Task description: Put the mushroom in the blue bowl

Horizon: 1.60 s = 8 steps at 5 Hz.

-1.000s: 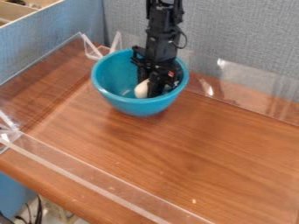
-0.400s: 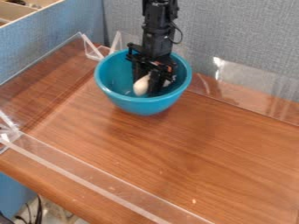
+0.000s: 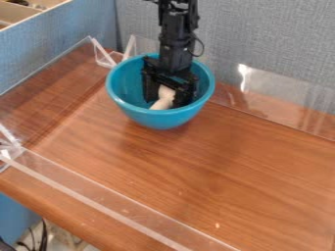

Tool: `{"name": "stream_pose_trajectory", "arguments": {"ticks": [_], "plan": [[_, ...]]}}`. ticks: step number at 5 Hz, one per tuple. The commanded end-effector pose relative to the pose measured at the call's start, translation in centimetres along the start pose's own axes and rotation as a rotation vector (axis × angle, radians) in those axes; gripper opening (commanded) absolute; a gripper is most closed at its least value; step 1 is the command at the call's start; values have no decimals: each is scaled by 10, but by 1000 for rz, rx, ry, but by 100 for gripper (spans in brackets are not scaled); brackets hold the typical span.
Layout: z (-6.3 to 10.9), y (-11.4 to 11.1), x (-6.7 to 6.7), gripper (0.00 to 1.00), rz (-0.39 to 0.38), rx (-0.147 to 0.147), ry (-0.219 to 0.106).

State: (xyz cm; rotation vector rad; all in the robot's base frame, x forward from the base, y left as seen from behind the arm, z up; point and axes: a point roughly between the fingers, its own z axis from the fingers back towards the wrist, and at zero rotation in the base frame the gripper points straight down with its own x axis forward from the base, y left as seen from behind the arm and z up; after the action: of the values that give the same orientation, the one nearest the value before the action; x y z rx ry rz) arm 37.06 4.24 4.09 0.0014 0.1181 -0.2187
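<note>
The blue bowl [image 3: 141,116] stands on the wooden table at the back, left of centre. My gripper [image 3: 171,90] reaches straight down into it from above. Its black fingers [image 3: 149,80] stand apart, open, on either side of the mushroom [image 3: 163,99]. The mushroom's cream-white stem lies on the bowl's floor, tilted over. Its cap is hidden under the gripper. I cannot tell whether a finger still touches it.
Low clear acrylic walls [image 3: 53,61] ring the wooden table [image 3: 183,176]. A blue partition [image 3: 59,29] stands at the left and a grey wall [image 3: 262,34] behind the bowl. The table's front edge runs along the lower left.
The jaws have spread apart and the mushroom now lies lower, on the bowl's floor. The hand stayed over the bowl, with a slight roll of the wrist.
</note>
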Motion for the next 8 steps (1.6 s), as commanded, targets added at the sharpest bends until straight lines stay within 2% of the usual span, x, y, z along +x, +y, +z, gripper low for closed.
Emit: {"name": "stream_pose_trajectory", "arguments": {"ticks": [1,2,3,4,5,6,7,8], "plan": [[42,14,6,0,24,27,-109],[49,14,2,100,10,25,-121],[56,14,-2,0,-3,23,-133],[64,13,-7,100,-15,22,-148],[78,20,-5,0,-45,23,-158],[96,26,-4,100,-72,26,-178],[104,24,-6,100,-36,30,-193],[102,22,-4,100,-3,31,-193]]}}
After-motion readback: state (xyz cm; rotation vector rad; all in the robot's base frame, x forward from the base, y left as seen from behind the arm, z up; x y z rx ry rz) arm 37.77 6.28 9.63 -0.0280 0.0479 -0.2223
